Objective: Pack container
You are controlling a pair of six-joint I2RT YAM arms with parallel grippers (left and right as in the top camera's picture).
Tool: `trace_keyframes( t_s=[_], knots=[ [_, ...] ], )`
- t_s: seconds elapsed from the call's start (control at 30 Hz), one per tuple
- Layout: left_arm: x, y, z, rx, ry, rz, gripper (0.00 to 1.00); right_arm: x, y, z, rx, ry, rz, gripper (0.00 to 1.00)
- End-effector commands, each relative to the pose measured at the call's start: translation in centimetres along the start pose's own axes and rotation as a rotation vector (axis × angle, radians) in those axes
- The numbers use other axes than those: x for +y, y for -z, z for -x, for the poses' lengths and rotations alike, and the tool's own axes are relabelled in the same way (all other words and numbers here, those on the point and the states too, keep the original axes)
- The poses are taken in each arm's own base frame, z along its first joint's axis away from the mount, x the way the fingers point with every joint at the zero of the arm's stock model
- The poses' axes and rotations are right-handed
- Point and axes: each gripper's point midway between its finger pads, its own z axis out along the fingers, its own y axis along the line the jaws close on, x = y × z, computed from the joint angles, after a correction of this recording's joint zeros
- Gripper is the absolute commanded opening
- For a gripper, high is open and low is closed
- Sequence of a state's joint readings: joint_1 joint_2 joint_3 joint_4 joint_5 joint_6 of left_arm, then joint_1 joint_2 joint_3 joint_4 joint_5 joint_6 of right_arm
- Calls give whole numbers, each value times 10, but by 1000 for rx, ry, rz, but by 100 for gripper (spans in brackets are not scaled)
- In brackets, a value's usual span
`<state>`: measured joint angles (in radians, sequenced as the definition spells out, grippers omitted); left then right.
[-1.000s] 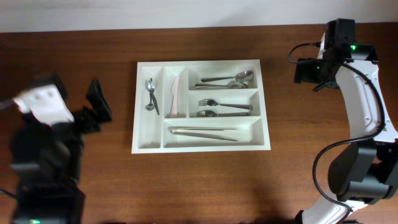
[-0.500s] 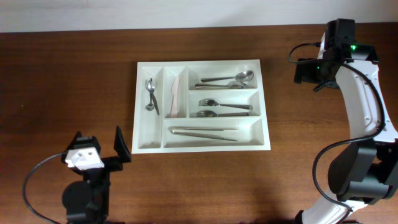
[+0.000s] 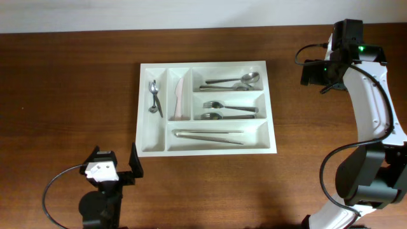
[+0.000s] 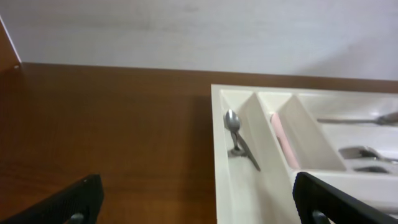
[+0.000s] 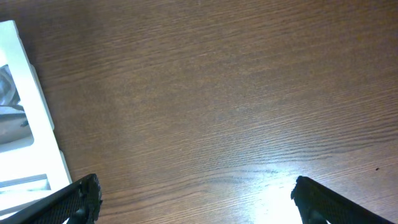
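The white container (image 3: pixel 154 141) lies mid-table with five compartments. It holds a small spoon (image 3: pixel 153 97), a pink knife (image 3: pixel 179 97), spoons (image 3: pixel 232 81), forks (image 3: pixel 224 111) and long tongs (image 3: pixel 208 135). My left gripper (image 3: pixel 121 168) is open and empty, low at the table's front left, just short of the container's front left corner. In the left wrist view the container (image 4: pixel 227 180) lies ahead on the right, reaching past the right finger. My right gripper (image 3: pixel 313 73) is open and empty, right of the container over bare wood (image 5: pixel 196 199).
The brown wooden table (image 3: pixel 76 83) surrounds the container. A white wall runs along the far edge (image 4: pixel 186 31). The right arm's base stands at the front right (image 3: pixel 369 178). The container's right edge (image 5: pixel 31 106) shows in the right wrist view.
My left arm has swung from the left side down to the table's front and a little right, closer to the container's front left corner. The right arm has not moved.
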<state>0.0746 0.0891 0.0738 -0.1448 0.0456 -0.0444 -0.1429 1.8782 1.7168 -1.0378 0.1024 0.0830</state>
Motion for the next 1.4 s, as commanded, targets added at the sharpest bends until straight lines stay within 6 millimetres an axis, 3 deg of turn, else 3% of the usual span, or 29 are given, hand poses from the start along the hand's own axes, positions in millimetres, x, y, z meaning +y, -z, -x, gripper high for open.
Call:
trace_keyframes(
  t_s=[0.0, 0.13, 1.17, 1.27, 1.37],
  knots=[
    [-1, 1, -5, -15, -40, -11, 99, 0, 15, 8, -42, -16, 8, 99],
    [-1, 3, 2, -48, -71, -10, 99, 0, 15, 8, -42, -16, 8, 99],
    [-5, 3, 2, -49, -71, -25, 99, 0, 16, 8, -42, -16, 8, 99],
    [-5, 3, 2, -49, -71, -25, 99, 1, 30, 11, -76, -14, 16, 99],
    [-5, 3, 2, -49, -71, -25, 99, 7, 63, 17, -149, -5, 36, 99]
  ],
)
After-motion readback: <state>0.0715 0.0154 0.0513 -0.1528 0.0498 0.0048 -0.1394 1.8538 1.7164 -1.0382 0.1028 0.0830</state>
